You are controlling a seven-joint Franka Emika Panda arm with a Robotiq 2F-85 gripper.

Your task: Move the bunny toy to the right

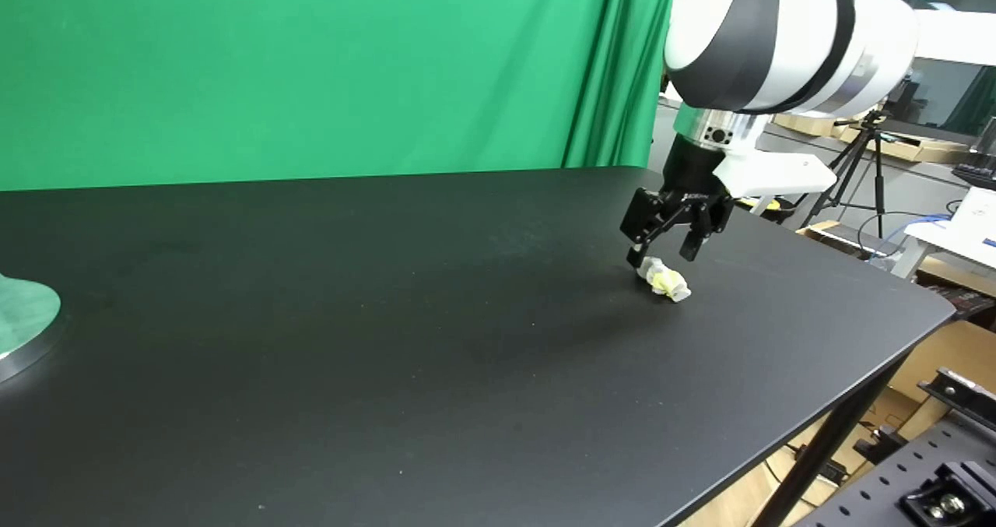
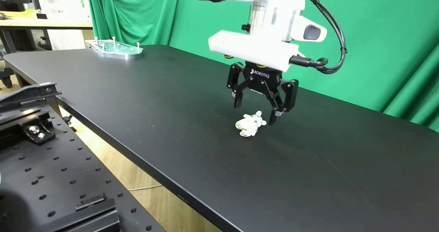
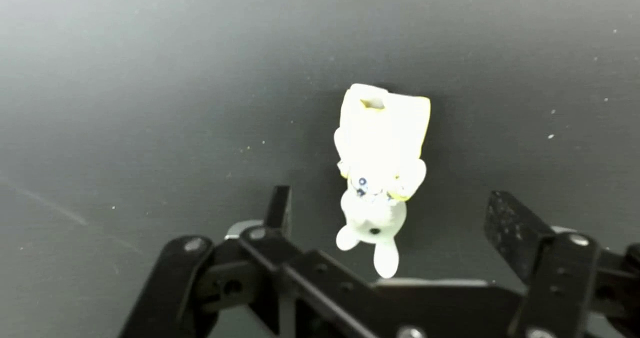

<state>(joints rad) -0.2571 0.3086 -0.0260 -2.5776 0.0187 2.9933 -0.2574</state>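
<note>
The bunny toy is a small white to cream figurine with yellowish patches. It lies flat on the black table. In an exterior view, the toy lies just under and in front of my gripper. The gripper also shows in an exterior view, tilted above the table beside the toy. In the wrist view, the toy has its ears pointing toward the gripper's palm. My gripper is open, with a finger on each side of the toy's head and a gap on both sides.
A pale green disc-like plate stands at the table's edge; it shows as a clear tray with white posts in an exterior view. A green curtain hangs behind the table. A perforated metal bench stands beside the table.
</note>
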